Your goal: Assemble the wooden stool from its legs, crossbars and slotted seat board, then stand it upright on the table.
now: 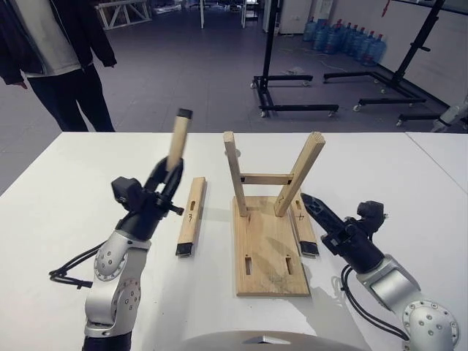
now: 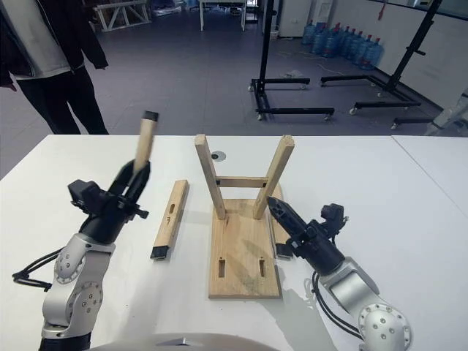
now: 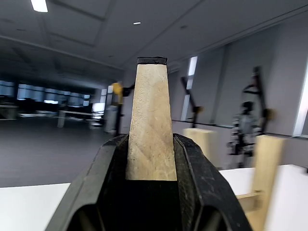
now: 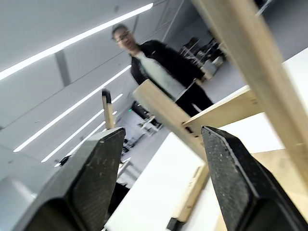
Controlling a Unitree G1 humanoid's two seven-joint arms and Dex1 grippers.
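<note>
Now the left gripper is clamped on a crossbar, its fingers pressed against both sides of the wood. This crossbar points up and leans slightly toward the middle of the table, with its black-capped end on top. It is held in the air over the table's left part, well apart from the board.

That board lies flat near the centre. Two standing legs rise from its far end, splayed outward, and a crossbar joins them. Two slots at the board's near end are unfilled.

Between the left gripper and the board, a loose leg lies flat on the table, just beside the board's left edge but not touching it.

On the other side, the right gripper is partly open and has nothing in it. It points toward the foot of the right-hand standing leg, close to it, though I cannot tell whether they touch. Under its fingers, a side piece lies flat along the board's right edge, black cap toward the robot.
</note>
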